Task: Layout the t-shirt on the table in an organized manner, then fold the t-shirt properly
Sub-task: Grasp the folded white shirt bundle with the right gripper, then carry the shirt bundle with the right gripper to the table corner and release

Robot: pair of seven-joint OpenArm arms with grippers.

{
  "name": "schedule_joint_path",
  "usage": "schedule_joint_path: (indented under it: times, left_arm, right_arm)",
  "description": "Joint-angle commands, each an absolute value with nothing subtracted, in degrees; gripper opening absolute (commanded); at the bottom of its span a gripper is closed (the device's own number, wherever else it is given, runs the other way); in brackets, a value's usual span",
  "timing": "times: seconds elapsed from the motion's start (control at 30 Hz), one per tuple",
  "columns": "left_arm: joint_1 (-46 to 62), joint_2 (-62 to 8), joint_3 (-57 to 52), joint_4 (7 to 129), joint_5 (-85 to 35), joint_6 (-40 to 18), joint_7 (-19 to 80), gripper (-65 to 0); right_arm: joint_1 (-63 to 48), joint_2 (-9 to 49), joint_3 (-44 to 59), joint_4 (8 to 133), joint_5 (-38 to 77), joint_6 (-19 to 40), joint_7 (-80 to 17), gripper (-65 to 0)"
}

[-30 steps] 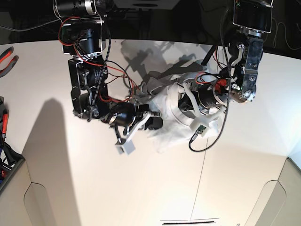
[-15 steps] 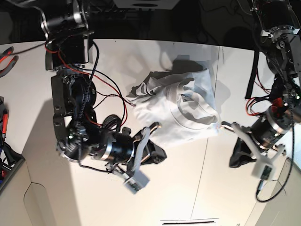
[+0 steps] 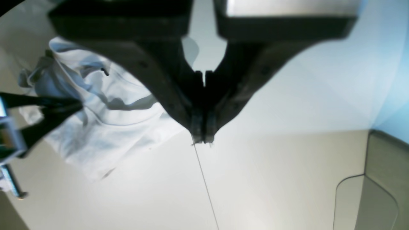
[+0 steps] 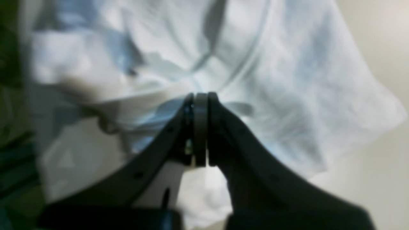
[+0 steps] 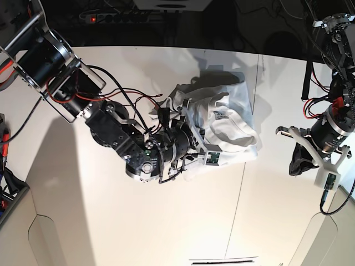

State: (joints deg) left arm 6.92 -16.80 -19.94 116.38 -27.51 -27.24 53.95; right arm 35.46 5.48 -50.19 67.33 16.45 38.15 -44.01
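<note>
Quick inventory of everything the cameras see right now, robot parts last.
t-shirt: one, white, crumpled in a heap on the table's far middle, neck label showing.
table: one, matte white, thin dark seam running across it.
red-handled tool: partly in view at the table's left edge.
right end effector: black, shut, over the shirt; whether it pinches cloth is unclear.
left end effector: black, shut, holding nothing, above bare table beside the shirt.

Soft cloth on a matt tabletop

The t-shirt (image 5: 233, 124) looks like soft, creased white fabric with a ribbed collar; the table (image 5: 183, 221) beneath it is smooth and matt. My left gripper (image 3: 202, 135) has dull black fingers (image 3: 223, 95), seemingly plastic.
</note>
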Motion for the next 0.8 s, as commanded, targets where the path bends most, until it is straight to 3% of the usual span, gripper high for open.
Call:
schedule_joint_path:
  times: [0.0,0.27,0.4,0.6,0.77]
  left_arm:
    - [6.22,-17.28,-20.23,117.25,-28.05,-27.20,52.56,-65.0]
    - [6.24,-17.28,-20.23,117.25,-28.10,-27.20,52.58,-65.0]
    - [6.22,-17.28,-20.23,117.25,-28.12,-27.20,52.53,-65.0]
    - [6.22,-17.28,-20.23,117.25,-28.29,-27.22,52.51,-65.0]
    - [6.20,-17.28,-20.23,117.25,-29.89,-27.22,52.51,-65.0]
  right_arm:
    - [37.28,4.32,-50.13,65.78,15.73,37.87,-41.67,-65.0]
    - [36.93,-0.01,-50.06,39.97,10.35,36.62,-30.72,-65.0]
    - [34.15,0.82,-46.30,37.47,10.31,31.68,-30.92,-65.0]
    - [27.92,1.06,-25.39,38.83,10.41,15.75,-37.89,-65.0]
    - [22.39,1.08,-4.19,42.81,10.31,8.71,-41.34,-65.0]
